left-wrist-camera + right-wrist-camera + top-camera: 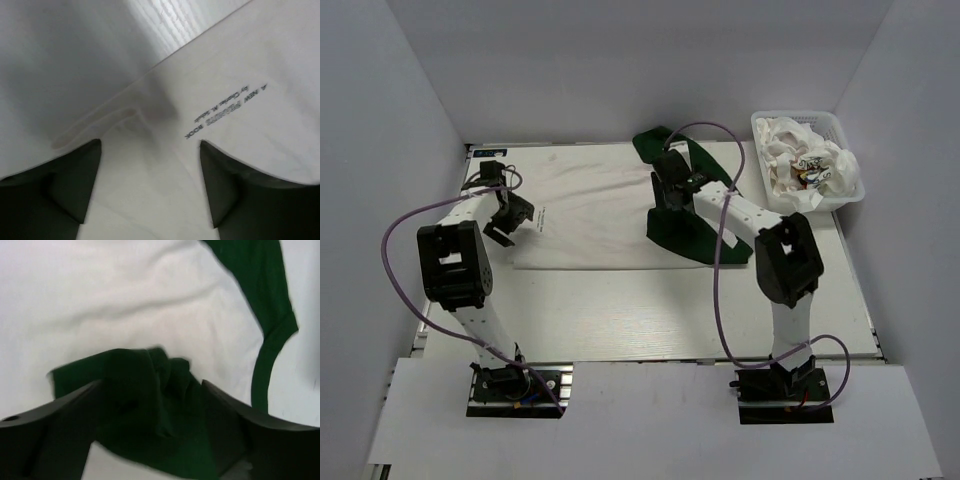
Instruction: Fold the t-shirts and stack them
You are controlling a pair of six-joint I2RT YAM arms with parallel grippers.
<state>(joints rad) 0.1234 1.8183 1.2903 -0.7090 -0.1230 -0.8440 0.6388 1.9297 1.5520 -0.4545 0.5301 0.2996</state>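
A white t-shirt (595,215) with dark green sleeves lies spread across the far half of the table. My left gripper (510,222) hovers at its left edge, close to the small black printed text (225,107). In the left wrist view the left gripper (150,150) stands open over flat white cloth, holding nothing. My right gripper (670,205) is over the shirt's right side. It stands open (151,386) with a bunched green sleeve (130,370) lying loose between and under its fingers. A second green sleeve (260,290) stretches off to the right.
A white lattice basket (761,122) at the far right corner holds more crumpled white t-shirts (810,160) with small colourful prints. White walls close in the table on three sides. Purple cables loop from both arms.
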